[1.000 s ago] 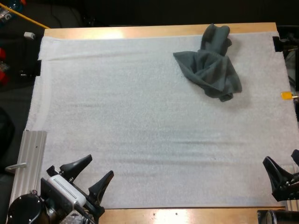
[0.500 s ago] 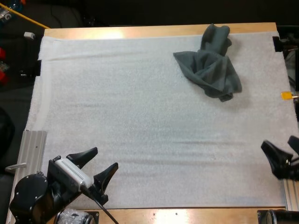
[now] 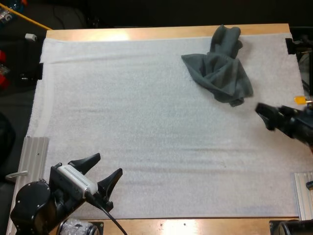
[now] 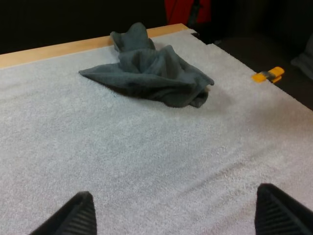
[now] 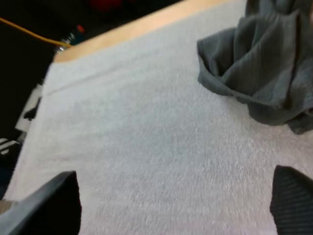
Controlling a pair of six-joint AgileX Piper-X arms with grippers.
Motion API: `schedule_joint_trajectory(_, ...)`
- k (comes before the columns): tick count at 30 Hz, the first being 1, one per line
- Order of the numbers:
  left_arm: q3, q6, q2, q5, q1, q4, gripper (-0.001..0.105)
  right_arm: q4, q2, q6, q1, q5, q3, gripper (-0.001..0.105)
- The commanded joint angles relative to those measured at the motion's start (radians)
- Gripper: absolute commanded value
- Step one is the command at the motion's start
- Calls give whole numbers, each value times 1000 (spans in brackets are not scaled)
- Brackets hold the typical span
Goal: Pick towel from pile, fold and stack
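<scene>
A crumpled dark grey-green towel (image 3: 220, 68) lies at the far right of the white mat (image 3: 146, 122), one end reaching the mat's far edge. My right gripper (image 3: 276, 113) hovers at the right edge, just short of the towel's near corner, open with nothing between its fingers. From the right wrist, the towel (image 5: 264, 63) lies ahead of the spread gripper (image 5: 171, 196). My left gripper (image 3: 100, 171) stands open over the mat's near left corner, far from the towel. In the left wrist view the towel (image 4: 151, 73) lies well beyond the open gripper (image 4: 173, 205).
A ribbed metal rail (image 3: 29, 166) runs along the mat's near left side, and another (image 3: 303, 196) stands at the near right corner. The wooden table edge (image 3: 146, 33) borders the mat on the far side.
My right gripper has moved from the near right corner forward along the right edge toward the towel. The left gripper shifted slightly and stays open. The towel has not moved.
</scene>
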Motion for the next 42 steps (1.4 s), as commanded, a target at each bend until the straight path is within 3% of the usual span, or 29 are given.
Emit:
schedule_joint_trajectory(1,-5,1,1,-8,-4,-11,66,-45,34,25,18,21,-6,77)
schedule_joint_trajectory(9,-5,1,1,-8,-4,-11,66,-250,314,245,69,85,-6,77)
schedule_joint_trajectory(14,-5,1,1,-8,-4,-11,66,-333,452,322,69,89,-6,77)
schedule_joint_trajectory(21,-5,-17,1,-6,-4,-11,66,-485,654,431,69,87,-6,62)
schedule_joint_trajectory(29,-5,-33,1,-6,-4,-11,66,-642,810,605,69,87,-6,62)
schedule_joint_trajectory(42,-5,-37,1,-6,-4,-11,66,-669,902,646,69,177,-6,61)
